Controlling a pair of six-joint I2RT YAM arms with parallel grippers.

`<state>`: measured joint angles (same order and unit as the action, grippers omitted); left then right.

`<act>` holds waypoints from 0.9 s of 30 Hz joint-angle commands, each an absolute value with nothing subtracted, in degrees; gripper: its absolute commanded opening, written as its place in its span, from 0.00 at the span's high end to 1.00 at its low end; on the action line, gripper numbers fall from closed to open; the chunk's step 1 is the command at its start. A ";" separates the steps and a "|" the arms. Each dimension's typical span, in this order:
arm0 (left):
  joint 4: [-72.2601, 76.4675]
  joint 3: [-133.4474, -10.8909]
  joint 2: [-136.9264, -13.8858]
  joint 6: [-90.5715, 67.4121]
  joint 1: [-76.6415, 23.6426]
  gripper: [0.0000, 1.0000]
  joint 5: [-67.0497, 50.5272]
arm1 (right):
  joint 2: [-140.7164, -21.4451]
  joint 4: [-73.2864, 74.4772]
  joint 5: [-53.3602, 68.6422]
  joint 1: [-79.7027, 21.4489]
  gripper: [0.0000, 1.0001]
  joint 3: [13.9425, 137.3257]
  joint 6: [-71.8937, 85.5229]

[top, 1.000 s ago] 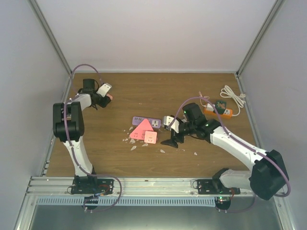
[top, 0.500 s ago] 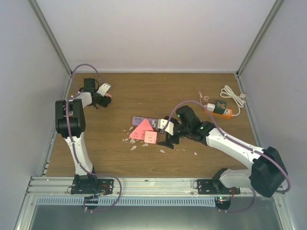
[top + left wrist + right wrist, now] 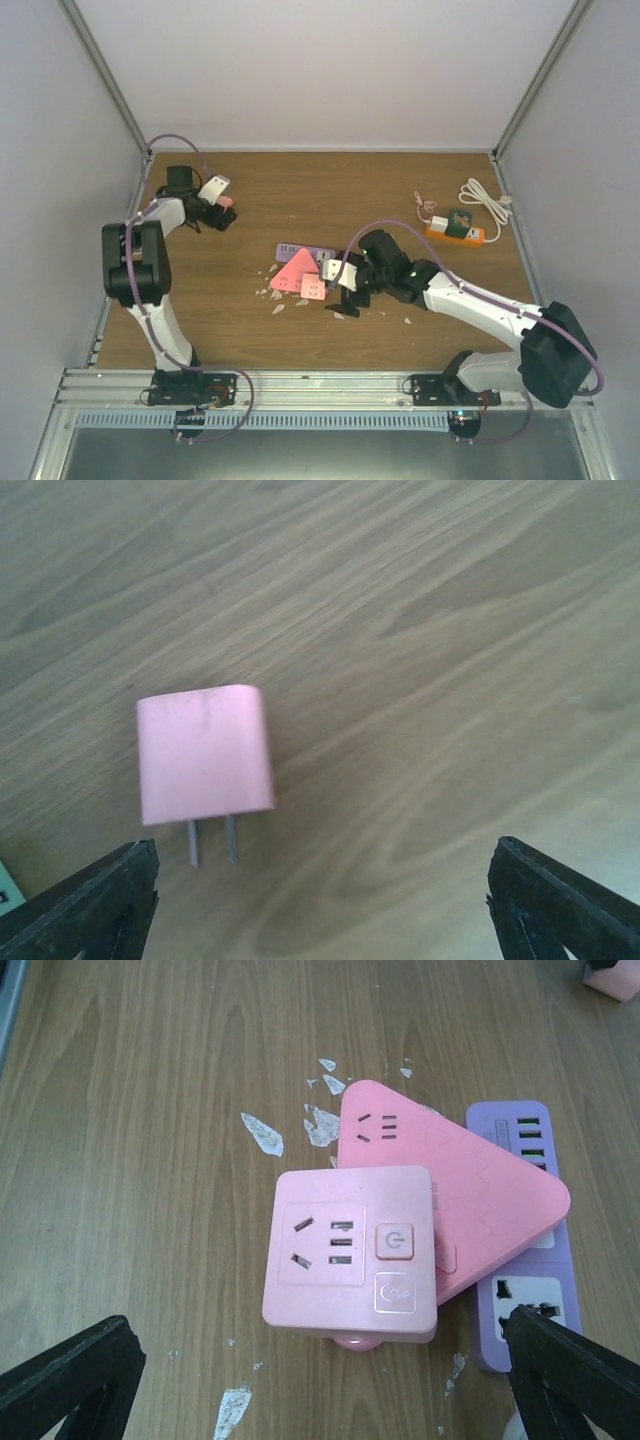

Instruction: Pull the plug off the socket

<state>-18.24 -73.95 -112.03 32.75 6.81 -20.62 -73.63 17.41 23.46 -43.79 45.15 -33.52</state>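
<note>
The orange socket point(image 3: 456, 234) lies at the back right with a dark plug point(image 3: 459, 221) sitting in it; neither gripper is near it. A loose pink plug point(image 3: 205, 752) lies flat on the wood, prongs pointing at the camera, also seen as the pink plug point(image 3: 228, 201) at the back left. My left gripper point(image 3: 322, 868) hovers open just in front of the pink plug, touching nothing. My right gripper point(image 3: 320, 1348) is open above a pink square socket block point(image 3: 350, 1252) at mid-table, and the right gripper point(image 3: 340, 290) holds nothing.
A pink triangular socket block point(image 3: 470, 1185) leans on a purple power strip point(image 3: 525, 1290), which lies clear of the square block. White flakes point(image 3: 262, 1132) litter the wood around them. A coiled white cord point(image 3: 485, 196) lies by the orange socket.
My left gripper has opened and the pink plug now lies free on the table. My right arm has moved left and come down over the pink square block.
</note>
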 commanded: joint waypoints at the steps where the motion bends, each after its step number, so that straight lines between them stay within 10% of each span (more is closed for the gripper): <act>1: -18.61 -68.32 -102.35 32.79 7.04 0.10 -30.85 | -74.49 14.46 20.67 -45.42 0.00 43.96 -34.86; 27: -25.19 -47.82 -84.90 29.10 -11.04 0.10 -47.71 | -82.61 7.33 10.80 -50.47 0.00 44.20 -35.86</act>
<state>-28.03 -48.95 -82.78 32.49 -9.39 -48.10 -81.78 9.32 12.25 -49.82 43.70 -35.33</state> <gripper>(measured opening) 0.904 0.995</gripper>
